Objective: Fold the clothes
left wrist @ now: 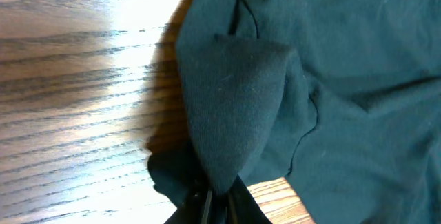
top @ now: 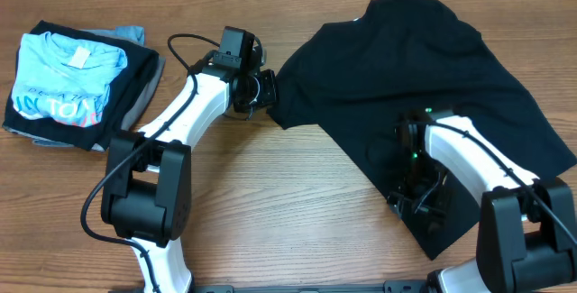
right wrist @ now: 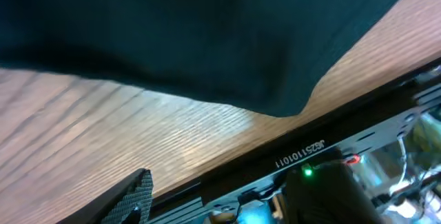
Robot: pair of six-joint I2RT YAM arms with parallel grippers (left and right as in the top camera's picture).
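Black T-shirt [top: 424,59] lies spread but skewed across the right half of the worktop [top: 297,203], its near hem close to the front edge. Not flat: creases run near its left corner.

Left claw [top: 261,90] is closed on that left corner. In the wrist view a peak of cloth runs straight down into the pinch.

Right claw [top: 419,201] sits low over the shirt's near part. Both fingers show in its wrist view, set wide apart, no cloth between them. I read it as open and empty.

Step in hand, my judgement: get a second hold, then square the shirt.
- I'd bring the right claw onto the near hem edge and take a shallow single-layer bite.
- Keep the left pinch firm; thin fabric slips.
- Draw both corners apart gently until the creases go, low over the wood.

Folded pile [top: 77,81] at far left is well apart; steer clear of it.
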